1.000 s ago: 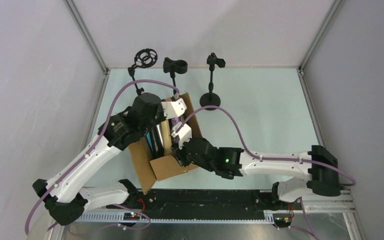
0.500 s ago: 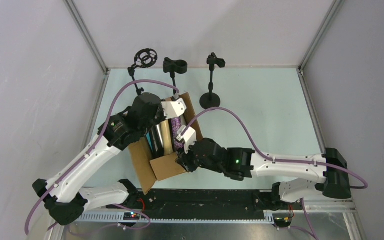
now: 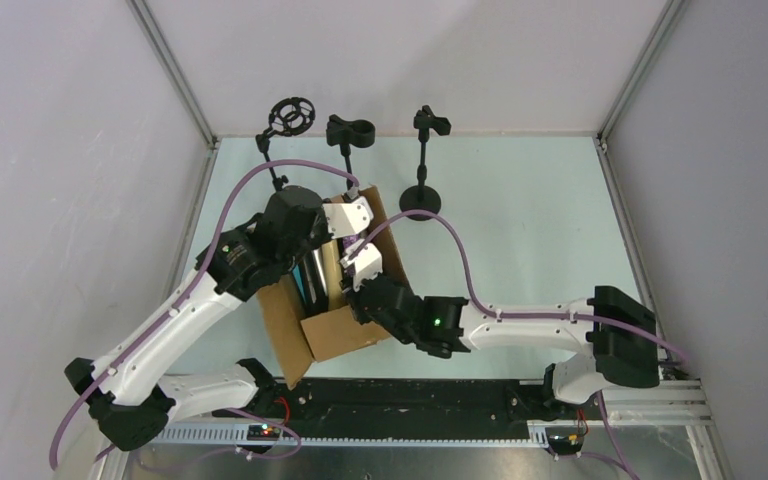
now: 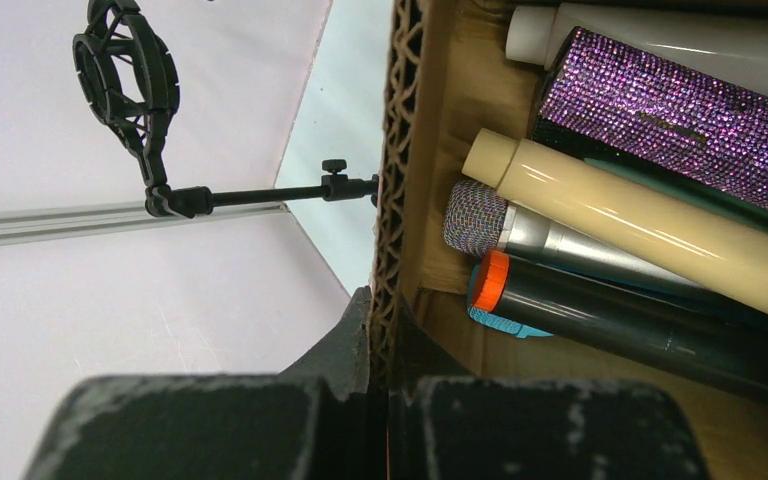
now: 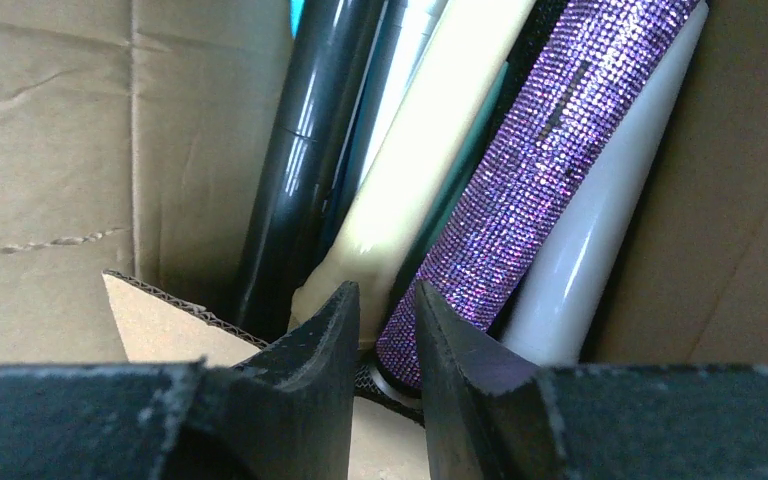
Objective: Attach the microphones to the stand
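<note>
Right wrist view: hovering with right jaws narrowly apart at the near ends of cream mic and purple mic lying in the box, left jaws clamping its wall; calling for straddling one mic alone before closing.

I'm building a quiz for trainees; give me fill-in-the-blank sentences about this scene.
The left fingers pinch the wall of the box, made of ___. The glittery microphone is ___. The black microphone has an ___ tip. Missing: cardboard; purple; orange.
</note>
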`<act>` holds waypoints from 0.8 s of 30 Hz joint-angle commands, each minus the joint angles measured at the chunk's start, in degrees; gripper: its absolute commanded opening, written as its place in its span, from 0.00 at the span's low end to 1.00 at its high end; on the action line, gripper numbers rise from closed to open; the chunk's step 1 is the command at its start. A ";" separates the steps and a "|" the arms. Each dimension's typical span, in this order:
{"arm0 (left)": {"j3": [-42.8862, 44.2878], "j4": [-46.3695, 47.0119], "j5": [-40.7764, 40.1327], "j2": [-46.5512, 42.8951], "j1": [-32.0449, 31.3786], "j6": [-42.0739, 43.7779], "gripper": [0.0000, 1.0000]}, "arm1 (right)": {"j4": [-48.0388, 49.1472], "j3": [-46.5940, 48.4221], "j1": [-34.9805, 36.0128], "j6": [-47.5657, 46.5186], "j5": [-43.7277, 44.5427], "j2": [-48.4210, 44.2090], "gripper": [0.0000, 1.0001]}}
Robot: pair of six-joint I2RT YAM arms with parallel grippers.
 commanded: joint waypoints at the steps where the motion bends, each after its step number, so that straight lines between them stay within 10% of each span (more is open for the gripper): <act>1: 3.35 3.53 -0.91 -2.78 -0.44 -0.57 0.00 | -2.81 2.42 -0.19 2.20 1.43 -0.04 0.29; 18: 3.52 3.59 -1.51 -2.41 -0.79 0.19 0.00 | -16.74 -0.71 5.46 6.61 -7.57 -10.28 0.16; 24: 3.24 3.50 -1.38 -2.39 -0.77 0.11 0.00 | -11.67 -0.71 5.99 5.22 -2.75 -9.51 0.33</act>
